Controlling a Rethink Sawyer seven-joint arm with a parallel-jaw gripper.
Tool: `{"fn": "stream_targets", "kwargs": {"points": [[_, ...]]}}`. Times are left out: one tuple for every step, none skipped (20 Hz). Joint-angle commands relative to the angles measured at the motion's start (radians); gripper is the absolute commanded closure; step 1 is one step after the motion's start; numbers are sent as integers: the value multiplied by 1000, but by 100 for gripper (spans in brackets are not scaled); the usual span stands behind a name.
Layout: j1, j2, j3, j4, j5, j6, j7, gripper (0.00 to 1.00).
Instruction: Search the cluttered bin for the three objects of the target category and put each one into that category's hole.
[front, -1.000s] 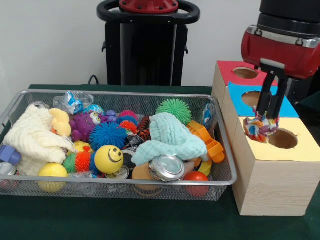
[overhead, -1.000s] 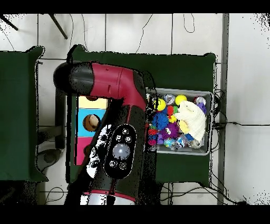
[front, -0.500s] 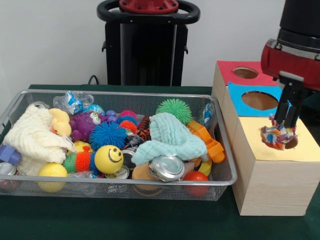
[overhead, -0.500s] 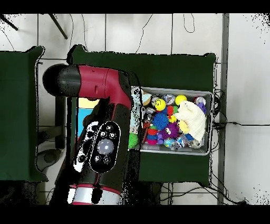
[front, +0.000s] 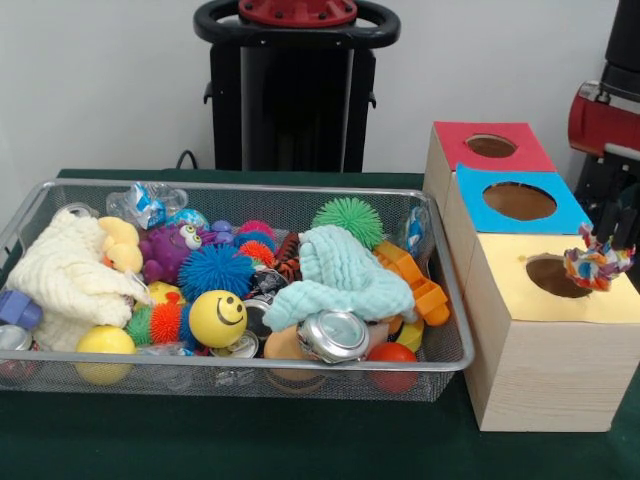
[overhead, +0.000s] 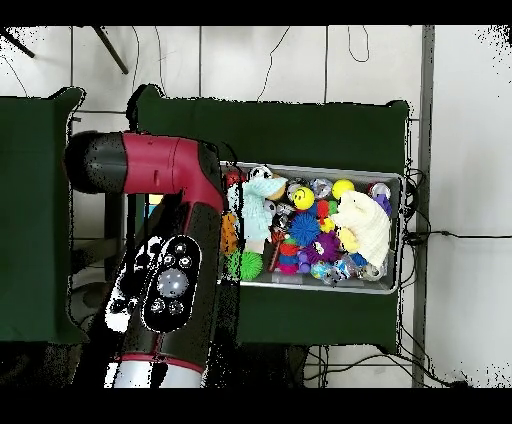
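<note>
In the front view my gripper hangs at the far right edge, shut on a small crumpled multicoloured wrapper. The wrapper hovers just right of the hole in the yellow top of the wooden box, slightly above the box's surface. Behind it lie the blue-topped hole and the red-topped hole. The wire bin left of the box is full of toys. In the overhead view the red arm covers the box and hides the gripper.
The bin holds a yellow smiley ball, a green spiky ball, a blue spiky ball, a pale green cloth, a cream cloth, a crushed can and orange plastic pieces. The bin also shows from overhead.
My gripper has carried the wrapper rightwards, from the yellow top's left edge, across its hole, to just right of it. The bin's contents have not moved.
</note>
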Motion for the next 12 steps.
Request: {"fn": "stream_targets", "kwargs": {"points": [[-6, 1, 22, 138, 41, 51, 274, 100], [-7, 2, 19, 140, 40, 52, 271, 100], [-8, 3, 16, 141, 40, 53, 267, 100], [-9, 0, 14, 147, 37, 50, 260, 100], [-12, -2, 12, 147, 36, 52, 253, 100], [-16, -7, 11, 154, 34, 52, 242, 100], [-18, -8, 11, 155, 32, 53, 237, 100], [-22, -12, 12, 163, 30, 48, 229, 100], [-24, -12, 13, 166, 29, 44, 225, 100], [-28, -12, 16, 174, 28, 30, 217, 100], [-31, -10, 18, 178, 27, 22, 212, 100], [-35, -6, 19, 185, 23, 7, 206, 100]]}}
